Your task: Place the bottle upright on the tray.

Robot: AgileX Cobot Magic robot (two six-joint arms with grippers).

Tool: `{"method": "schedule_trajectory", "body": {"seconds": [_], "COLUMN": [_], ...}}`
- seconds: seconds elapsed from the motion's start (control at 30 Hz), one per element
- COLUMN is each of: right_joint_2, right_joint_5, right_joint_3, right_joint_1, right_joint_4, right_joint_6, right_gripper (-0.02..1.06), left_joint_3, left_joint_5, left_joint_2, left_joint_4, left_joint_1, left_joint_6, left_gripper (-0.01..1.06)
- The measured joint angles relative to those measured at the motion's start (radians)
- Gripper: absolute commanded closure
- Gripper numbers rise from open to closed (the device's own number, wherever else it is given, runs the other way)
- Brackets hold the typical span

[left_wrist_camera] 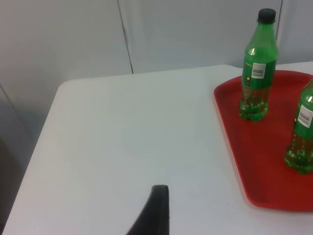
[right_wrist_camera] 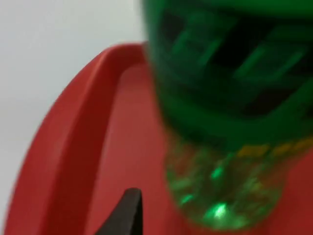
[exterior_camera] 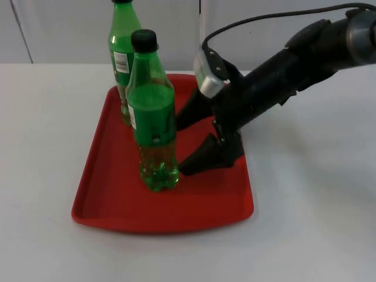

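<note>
Black fingers of the right hand (exterior_camera: 179, 141) are seen spread wide over the tray (exterior_camera: 106, 202), one tip on each side of a gap, just beside the near bottle (exterior_camera: 151, 111). Nothing is held; the hand is let go. The near bottle is seen standing upright on the red tray, close to the tips but not clearly touched by them. In the right wrist view the same bottle (right_wrist_camera: 225, 112) is seen very close, with its bumpy clear base on the tray floor.

A second bottle (exterior_camera: 121, 53) is seen standing upright further back on the tray, near the far rim. Both are green with black caps and small labels.

The left hand (left_wrist_camera: 155, 210) is held over the white surface (left_wrist_camera: 122, 142), well apart from the tray, and is waiting. Whether its fingers are apart cannot be told.

The bottle is judged to be light, thin plastic that can be squashed and is a bit slippery. It is tall with a small base, so it could be tipped by a bump. It is best held around the middle, at the label.
</note>
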Motion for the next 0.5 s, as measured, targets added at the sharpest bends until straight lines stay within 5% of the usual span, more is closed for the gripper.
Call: {"method": "schedule_trajectory", "body": {"seconds": [0.27,0.4,0.5], "right_joint_2": [-0.074,-0.18,-0.23], "right_joint_5": [0.073,0.133,0.138], "right_joint_3": [0.0,0.0,0.0], "right_joint_1": [-0.022,-0.047,-0.055], "right_joint_4": [-0.293,-0.51,-0.555], "right_joint_6": [0.272,0.556,0.681], "right_gripper": [-0.01,-0.01,-0.01], "left_joint_3": [0.0,0.0,0.0], "left_joint_5": [0.0,-0.002,-0.002], "left_joint_2": [0.0,0.0,0.0], "left_joint_4": [-0.002,-0.006,-0.011], "left_joint_1": [0.0,0.0,0.0], "left_joint_6": [0.0,0.0,0.0], "left_gripper": [0.2,0.2,0.2]}}
